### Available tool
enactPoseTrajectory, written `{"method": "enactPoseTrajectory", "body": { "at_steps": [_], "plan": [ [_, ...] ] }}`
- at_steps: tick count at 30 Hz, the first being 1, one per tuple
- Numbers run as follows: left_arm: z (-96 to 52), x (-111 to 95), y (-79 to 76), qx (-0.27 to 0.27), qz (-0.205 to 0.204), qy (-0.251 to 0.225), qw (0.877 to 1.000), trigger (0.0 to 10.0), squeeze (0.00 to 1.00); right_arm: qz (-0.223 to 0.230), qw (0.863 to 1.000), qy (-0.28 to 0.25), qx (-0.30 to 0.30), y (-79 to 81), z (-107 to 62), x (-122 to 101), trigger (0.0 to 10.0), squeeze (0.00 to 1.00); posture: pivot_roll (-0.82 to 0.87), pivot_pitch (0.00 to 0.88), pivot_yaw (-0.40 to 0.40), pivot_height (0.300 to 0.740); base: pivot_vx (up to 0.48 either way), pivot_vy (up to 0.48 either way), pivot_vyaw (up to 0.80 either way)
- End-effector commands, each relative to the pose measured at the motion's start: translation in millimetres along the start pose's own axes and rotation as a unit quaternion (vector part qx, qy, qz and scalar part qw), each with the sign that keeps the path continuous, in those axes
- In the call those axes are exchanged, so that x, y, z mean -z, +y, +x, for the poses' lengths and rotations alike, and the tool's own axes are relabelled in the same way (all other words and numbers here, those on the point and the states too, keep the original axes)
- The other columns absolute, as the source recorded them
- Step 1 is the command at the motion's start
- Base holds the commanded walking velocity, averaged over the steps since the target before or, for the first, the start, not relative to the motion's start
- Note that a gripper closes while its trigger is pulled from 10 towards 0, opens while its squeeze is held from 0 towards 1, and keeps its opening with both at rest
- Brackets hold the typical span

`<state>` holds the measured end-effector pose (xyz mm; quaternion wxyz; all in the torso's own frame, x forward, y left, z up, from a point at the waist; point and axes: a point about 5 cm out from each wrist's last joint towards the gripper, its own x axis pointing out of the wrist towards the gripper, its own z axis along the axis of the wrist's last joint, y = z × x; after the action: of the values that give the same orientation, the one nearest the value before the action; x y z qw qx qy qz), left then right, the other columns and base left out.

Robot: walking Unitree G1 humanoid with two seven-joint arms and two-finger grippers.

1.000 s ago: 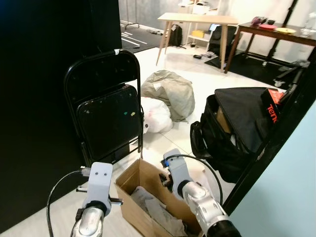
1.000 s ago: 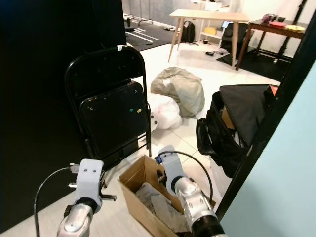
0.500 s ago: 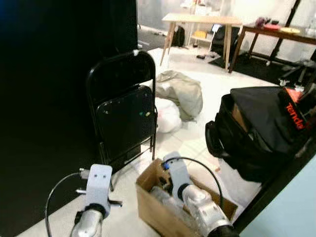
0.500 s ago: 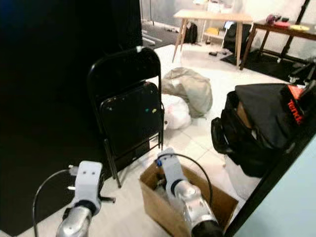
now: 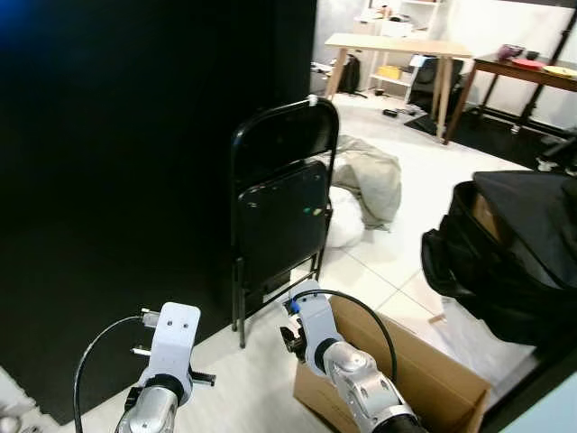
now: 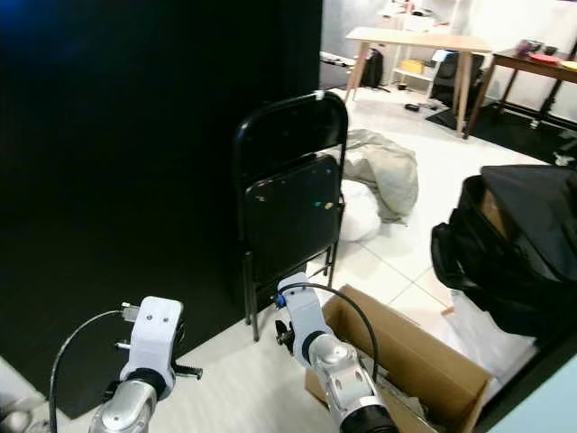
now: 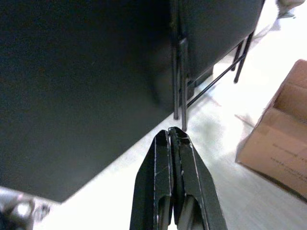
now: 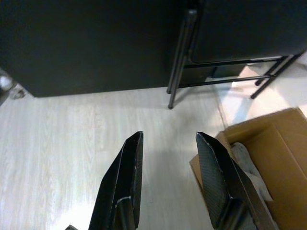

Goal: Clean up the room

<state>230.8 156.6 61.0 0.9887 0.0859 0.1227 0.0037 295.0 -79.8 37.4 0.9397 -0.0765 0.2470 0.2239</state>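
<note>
Robot faces a black folding chair (image 5: pixel 279 212) at 12 o'clock, standing against a dark wall (image 5: pixel 108 162). A cardboard box (image 5: pixel 406 370) sits on the floor at about 4 o'clock, with crumpled paper (image 8: pixel 242 155) inside. Past the chair, at 1 o'clock, lie a grey bundle (image 5: pixel 370 176) and a white bag (image 5: pixel 343 216); a black duffel (image 5: pixel 514 253) is at 3 o'clock.

Left gripper (image 7: pixel 173 136) hangs low over the pale floor near the chair's legs, fingers pressed together, holding nothing. Right gripper (image 8: pixel 168 143) hangs beside the box's edge, fingers wide apart, empty.

My read: it's between pickups, hunting for the next bit of clutter. To do this well, steer round the chair legs towards the bundle or bag, keep both arms tucked in, and note where the box is for the drop.
</note>
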Motion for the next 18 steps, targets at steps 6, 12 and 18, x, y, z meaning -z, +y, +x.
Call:
{"method": "enactPoseTrajectory", "body": {
  "at_steps": [6,12,18],
  "plan": [
    [1.6,0.3,-2.6,0.005,0.001,0.008,1.000,10.0,0.00,0.002,1.000,0.000,0.009,-4.6,-1.6,-0.8,10.0,0.00,0.05,0.000,-0.011,0.740,0.000,-0.240,0.00],
    [3.7,-0.1,-4.6,0.005,0.005,0.003,1.000,10.0,0.00,-0.007,1.000,-0.004,0.006,-4.6,-1.0,-3.5,10.0,0.00,0.05,0.002,-0.015,0.740,0.000,0.000,0.00],
    [3.6,4.7,-8.4,0.015,-0.007,0.016,1.000,10.0,0.00,-0.026,1.000,-0.001,0.009,-4.3,-1.0,-2.6,10.0,0.00,0.05,0.005,-0.015,0.740,0.000,0.000,0.00]
  ]
}}
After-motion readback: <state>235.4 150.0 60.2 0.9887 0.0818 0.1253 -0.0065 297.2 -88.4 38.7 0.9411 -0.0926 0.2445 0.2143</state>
